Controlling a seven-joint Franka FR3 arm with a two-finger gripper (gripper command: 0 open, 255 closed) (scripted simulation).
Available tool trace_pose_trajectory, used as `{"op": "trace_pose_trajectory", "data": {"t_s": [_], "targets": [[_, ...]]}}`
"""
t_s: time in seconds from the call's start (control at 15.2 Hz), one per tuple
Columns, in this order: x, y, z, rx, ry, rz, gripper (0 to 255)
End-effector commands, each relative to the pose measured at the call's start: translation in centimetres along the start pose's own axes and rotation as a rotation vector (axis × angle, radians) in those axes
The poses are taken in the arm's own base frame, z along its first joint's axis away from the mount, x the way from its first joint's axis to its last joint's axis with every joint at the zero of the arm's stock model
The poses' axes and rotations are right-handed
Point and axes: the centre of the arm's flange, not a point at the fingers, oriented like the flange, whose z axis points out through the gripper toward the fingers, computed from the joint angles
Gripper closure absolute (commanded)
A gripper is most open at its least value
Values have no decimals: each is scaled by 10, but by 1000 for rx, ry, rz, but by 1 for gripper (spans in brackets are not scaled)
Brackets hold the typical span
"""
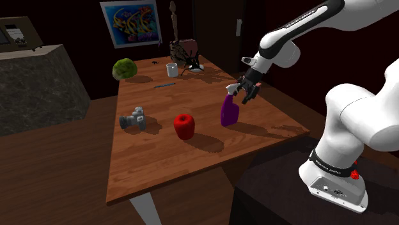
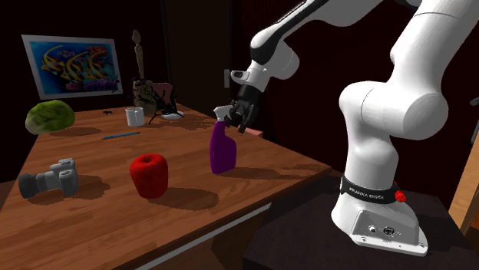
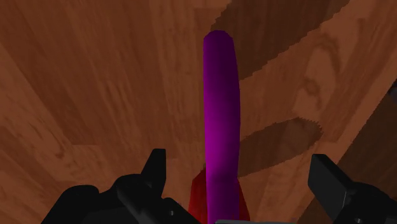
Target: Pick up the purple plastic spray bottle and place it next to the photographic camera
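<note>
My gripper (image 1: 245, 91) hangs at the head of the spray bottle (image 1: 229, 113), with its fingers spread wide and the bottle between them. In the wrist view neither finger touches it, so I have hold of nothing yet. I straddle the top because the bottle stands upright on the tabletop (image 1: 160, 167), which makes its narrow neck the part nearest me and the easiest to span.

The bottle is purple and smooth, with a rounded body that widens toward the base and a paler nozzle. In the wrist view a red part shows by the neck. It stands on the side of the tabletop nearest my stand.

The camera (image 1: 134, 119) is grey and blocky with a stubby lens barrel. It sits well apart from the bottle across the wood-grained surface, with a round red fruit (image 1: 184, 126) between the two. I judge that closing on the neck comes next, and the slick surface could slip.
</note>
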Motion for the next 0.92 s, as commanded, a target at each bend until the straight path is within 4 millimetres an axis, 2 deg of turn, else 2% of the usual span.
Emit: {"op": "trace_pose_trajectory", "data": {"t_s": [0.0, 0.46, 0.86], "targets": [[-2, 7, 16, 2, 13, -50, 0], [-2, 7, 51, 2, 13, -50, 0], [-2, 7, 51, 2, 13, -50, 0]]}}
